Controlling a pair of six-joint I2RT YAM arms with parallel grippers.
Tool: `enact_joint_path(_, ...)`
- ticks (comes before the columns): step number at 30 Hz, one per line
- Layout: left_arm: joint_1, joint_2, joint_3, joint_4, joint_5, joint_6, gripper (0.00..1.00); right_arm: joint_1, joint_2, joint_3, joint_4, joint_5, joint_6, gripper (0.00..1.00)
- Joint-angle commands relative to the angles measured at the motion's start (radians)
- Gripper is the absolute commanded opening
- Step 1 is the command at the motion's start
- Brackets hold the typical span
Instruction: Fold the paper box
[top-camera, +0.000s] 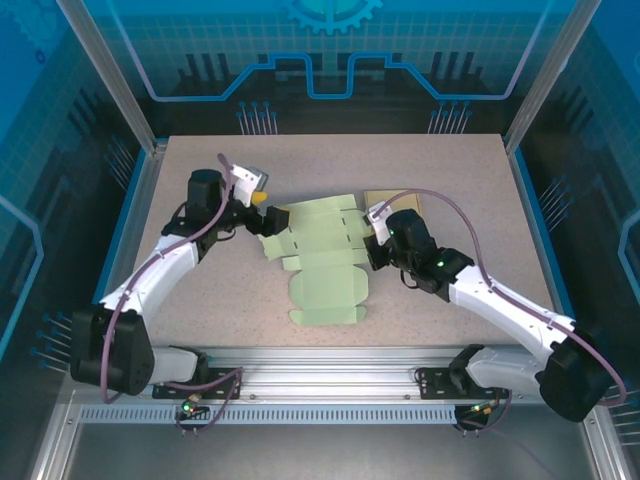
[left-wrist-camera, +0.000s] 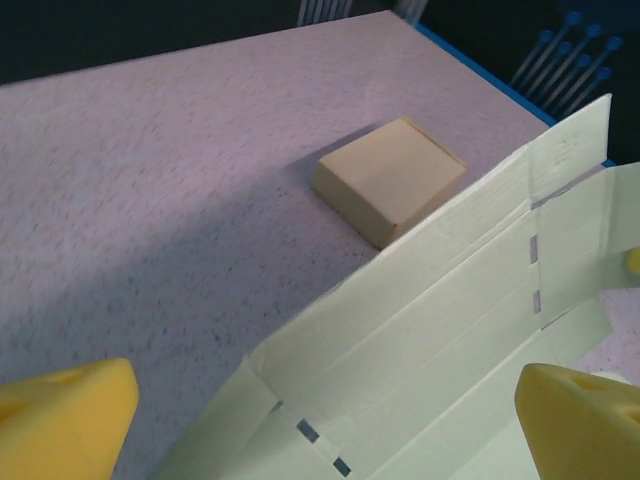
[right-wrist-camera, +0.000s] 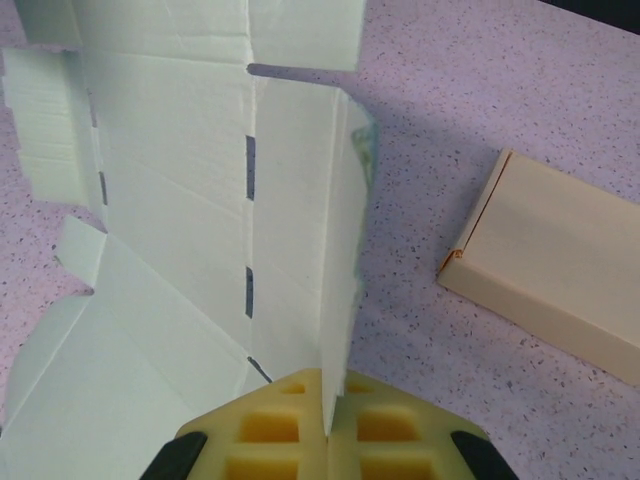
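The pale green paper box (top-camera: 320, 262) lies mostly flat and unfolded in the middle of the table. My right gripper (top-camera: 372, 248) is shut on its right side flap, which stands upright between the yellow pads (right-wrist-camera: 270, 430). In the right wrist view that flap (right-wrist-camera: 335, 250) rises on edge from the sheet (right-wrist-camera: 170, 190). At the sheet's left upper corner my left gripper (top-camera: 266, 213) is open. Its yellow fingers (left-wrist-camera: 60, 415) stand wide apart on either side of the panel (left-wrist-camera: 430, 320), and I see no contact with it.
A small tan closed box (top-camera: 394, 200) sits on the table behind the right gripper, close to the sheet's far right corner; it also shows in the wrist views (left-wrist-camera: 390, 180) (right-wrist-camera: 560, 270). Speckled tabletop (top-camera: 460, 180) surrounds the sheet, with blue walls around.
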Motion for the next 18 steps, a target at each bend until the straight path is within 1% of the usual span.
enact_joint_path(1,0.010,0.052,0.071,-0.076,0.114,0.206,0.98,-0.012,-0.046,-0.019,0.059,-0.011,-0.020,0.00)
enact_joint_path(4,0.010,0.101,0.116,-0.111,0.128,0.322,0.98,-0.013,-0.072,-0.031,0.057,-0.020,-0.021,0.00)
enact_joint_path(7,0.012,0.149,0.166,-0.167,0.126,0.410,0.97,-0.014,-0.095,-0.040,0.052,-0.020,-0.024,0.00)
enact_joint_path(11,0.012,0.203,0.243,-0.271,0.158,0.506,0.93,-0.014,-0.123,-0.052,0.048,-0.026,-0.026,0.00)
enact_joint_path(14,0.012,0.234,0.279,-0.311,0.170,0.547,0.91,-0.016,-0.142,-0.061,0.049,-0.026,-0.027,0.00)
enact_joint_path(15,0.012,0.246,0.290,-0.319,0.174,0.554,0.90,-0.015,-0.146,-0.062,0.048,-0.028,-0.028,0.00)
enact_joint_path(18,0.012,0.283,0.337,-0.375,0.208,0.588,0.79,-0.015,-0.154,-0.063,0.044,-0.029,-0.027,0.00)
